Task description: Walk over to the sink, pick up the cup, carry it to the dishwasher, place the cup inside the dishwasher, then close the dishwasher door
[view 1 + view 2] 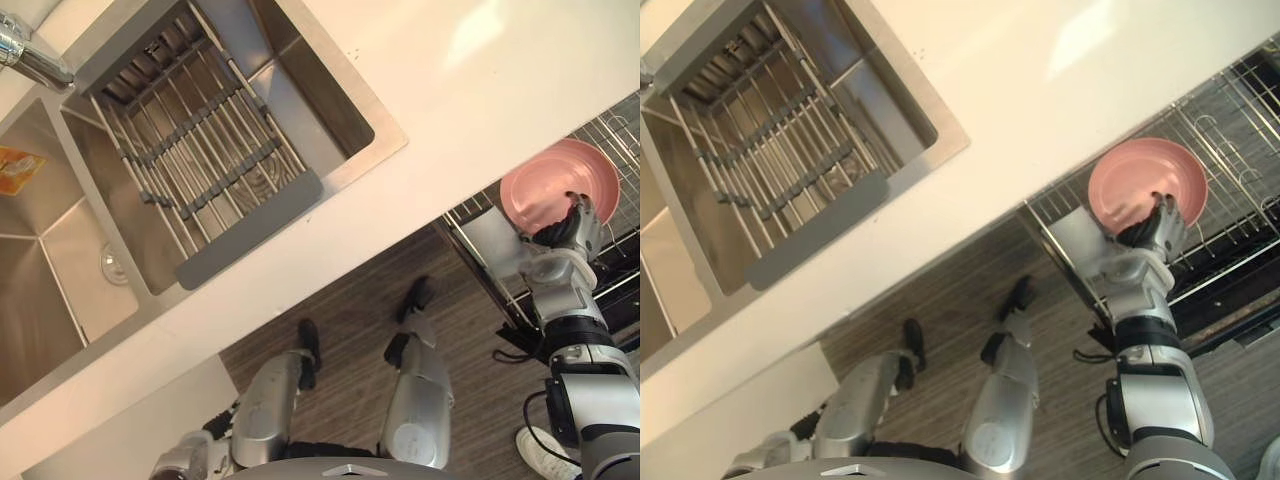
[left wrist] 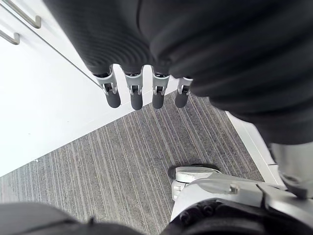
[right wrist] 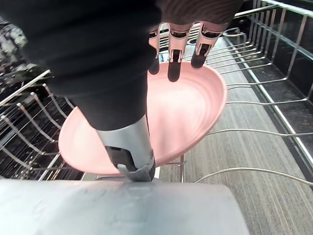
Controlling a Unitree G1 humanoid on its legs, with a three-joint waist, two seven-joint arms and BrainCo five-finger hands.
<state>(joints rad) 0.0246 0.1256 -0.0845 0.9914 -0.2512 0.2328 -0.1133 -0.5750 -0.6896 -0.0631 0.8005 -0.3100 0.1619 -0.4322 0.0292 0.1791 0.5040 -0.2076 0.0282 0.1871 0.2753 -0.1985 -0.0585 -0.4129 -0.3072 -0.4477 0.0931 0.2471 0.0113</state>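
Right wrist view indicates the placing step: the right hand is open over a pink plate, not a cup, resting on the dishwasher rack; next the hand likely draws away, while the left hand hangs slack-fingered.

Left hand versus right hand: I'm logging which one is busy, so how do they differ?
The right hand is open over a pink plate; the left hand holds nothing, fingers relaxed. The right hand reaches out over the dishwasher rack; the left hand hangs above the floor. Both have silver, dark-tipped fingers.
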